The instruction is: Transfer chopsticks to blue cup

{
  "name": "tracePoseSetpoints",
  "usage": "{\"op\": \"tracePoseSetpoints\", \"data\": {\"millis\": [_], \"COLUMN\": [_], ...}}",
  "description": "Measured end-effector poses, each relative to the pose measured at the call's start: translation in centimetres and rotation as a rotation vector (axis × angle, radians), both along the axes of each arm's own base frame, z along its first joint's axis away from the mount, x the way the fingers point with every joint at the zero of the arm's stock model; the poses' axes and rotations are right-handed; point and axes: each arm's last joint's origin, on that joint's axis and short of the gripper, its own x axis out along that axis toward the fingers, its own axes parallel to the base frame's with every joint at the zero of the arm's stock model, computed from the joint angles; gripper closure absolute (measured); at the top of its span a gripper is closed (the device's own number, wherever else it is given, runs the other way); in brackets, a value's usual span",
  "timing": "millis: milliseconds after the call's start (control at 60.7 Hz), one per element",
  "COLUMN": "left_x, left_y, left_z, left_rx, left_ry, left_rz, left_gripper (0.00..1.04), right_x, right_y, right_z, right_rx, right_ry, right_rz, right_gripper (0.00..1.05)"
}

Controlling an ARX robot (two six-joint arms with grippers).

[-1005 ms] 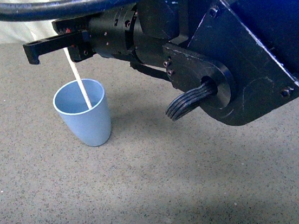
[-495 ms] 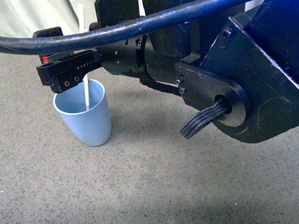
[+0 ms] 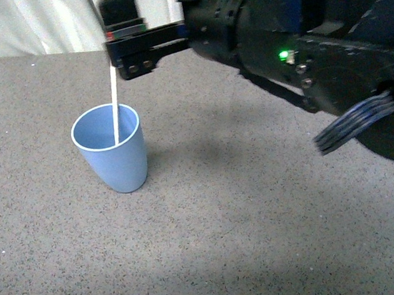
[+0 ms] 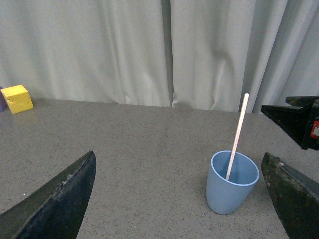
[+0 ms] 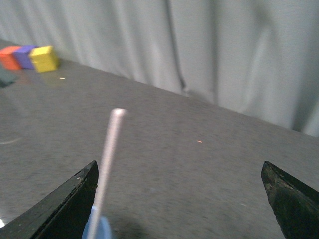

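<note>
Right gripper (image 5: pixel 179 164): my fingers are spread wide, one in each lower corner of the right wrist view, and they grasp nothing. The chopstick (image 5: pixel 108 159) rises in the gap between them, nearer the finger at lower left and touching neither. In the front view this gripper sits at upper centre-left, just above the top of the stick.

Left gripper (image 4: pixel 177 156): also released, with a dark finger in each lower corner of the left wrist view and the blue cup and its chopstick standing between them, nearer the right one.

Chopstick: a thin pale stick standing in the blue cup (image 3: pixel 112 161), its lower end inside and its shaft leaning against the rim. In the left wrist view its upper end tilts toward the right of the frame, where a black finger of my right gripper enters at the edge, apart from the stick.

Blue cup: upright on the grey speckled table, left of centre in the front view and at lower right in the left wrist view.

Surroundings: a yellow block (image 4: pixel 16 98) lies on the table at far left of the left wrist view. A pale curtain (image 4: pixel 164 50) hangs behind.
</note>
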Motion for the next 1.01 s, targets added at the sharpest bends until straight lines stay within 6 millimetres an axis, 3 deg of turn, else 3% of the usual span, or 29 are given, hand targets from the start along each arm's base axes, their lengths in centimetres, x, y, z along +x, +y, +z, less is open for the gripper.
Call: {"op": "tracePoseSetpoints", "data": {"millis": [214,264,346,462,593,758,1005], "left_x": [0.0,0.0,0.0,0.0,0.0,0.0,0.0], "left_y": [0.0,0.0,0.0,0.0,0.0,0.0,0.0], "left_z": [0.0,0.0,0.0,0.0,0.0,0.0,0.0], "left_rx": [0.0,0.0,0.0,0.0,0.0,0.0,0.0], "left_ry": [0.0,0.0,0.0,0.0,0.0,0.0,0.0], "left_rz": [0.0,0.0,0.003,0.003,-0.001,0.0,0.0], "left_gripper": [0.07,0.07,0.07,0.07,0.07,0.07,0.07], "right_x": [-0.8,-1.3,-3.1,-7.2,-12.1,-16.4,-18.7], "right_y": [-6.0,-7.8,-11.0,-16.3,-19.6,-20.5,-20.5], "right_z": [1.1,1.3,1.6,3.0,3.0,2.7,3.1], "right_rx": [-0.103,-0.073,-0.059,-0.043,-0.044,-0.049,-0.04], "right_ry": [-0.084,-0.141,-0.161,-0.179,-0.165,-0.152,-0.174], "right_rz": [-0.274,-0.422,-0.49,-0.528,-0.538,-0.547,-0.545], "right_gripper": [0.11,0.19,0.32,0.53,0.76,1.04,1.04]}}
